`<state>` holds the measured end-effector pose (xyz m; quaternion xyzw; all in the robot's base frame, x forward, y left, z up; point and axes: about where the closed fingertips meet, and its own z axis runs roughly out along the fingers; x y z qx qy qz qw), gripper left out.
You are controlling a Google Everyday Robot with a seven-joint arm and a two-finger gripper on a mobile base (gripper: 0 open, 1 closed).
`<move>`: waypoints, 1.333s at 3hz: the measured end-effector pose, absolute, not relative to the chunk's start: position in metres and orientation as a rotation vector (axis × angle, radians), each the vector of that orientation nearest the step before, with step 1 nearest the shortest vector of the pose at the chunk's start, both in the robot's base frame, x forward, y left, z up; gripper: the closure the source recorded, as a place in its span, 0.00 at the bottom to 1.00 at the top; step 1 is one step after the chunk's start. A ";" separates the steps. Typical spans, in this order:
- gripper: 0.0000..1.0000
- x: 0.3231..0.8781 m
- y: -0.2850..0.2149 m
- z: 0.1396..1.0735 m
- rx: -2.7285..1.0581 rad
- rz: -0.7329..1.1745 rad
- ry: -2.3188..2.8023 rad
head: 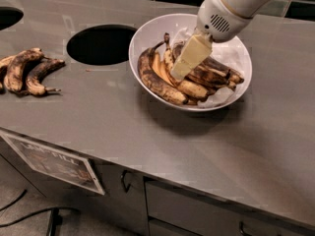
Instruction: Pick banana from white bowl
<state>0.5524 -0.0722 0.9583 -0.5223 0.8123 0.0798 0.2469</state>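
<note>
The white bowl [147,36] stands on the grey counter, right of centre. Several overripe bananas lie in it. The darkest, almost black banana [212,73] lies at the right side, partly under the others and the gripper. A brown-speckled, yellower banana [152,82] curves along the left wall. My gripper [180,73], cream coloured on a white arm, reaches down from the upper right into the middle of the bowl. Its tip is among the bananas. It hides where it meets them.
A round hole [101,44] opens in the counter just left of the bowl, and part of another [7,16] shows at the far left. A bunch of dark bananas [27,70] lies at the left edge. Cabinet drawers and a label [49,161] are below the counter front.
</note>
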 end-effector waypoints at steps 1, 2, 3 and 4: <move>0.26 0.553 -0.072 0.957 -1.419 0.219 2.219; 0.29 0.554 -0.073 0.954 -1.414 0.222 2.229; 0.30 0.557 -0.078 0.946 -1.393 0.211 2.263; 0.32 0.557 -0.082 0.942 -1.371 0.190 2.290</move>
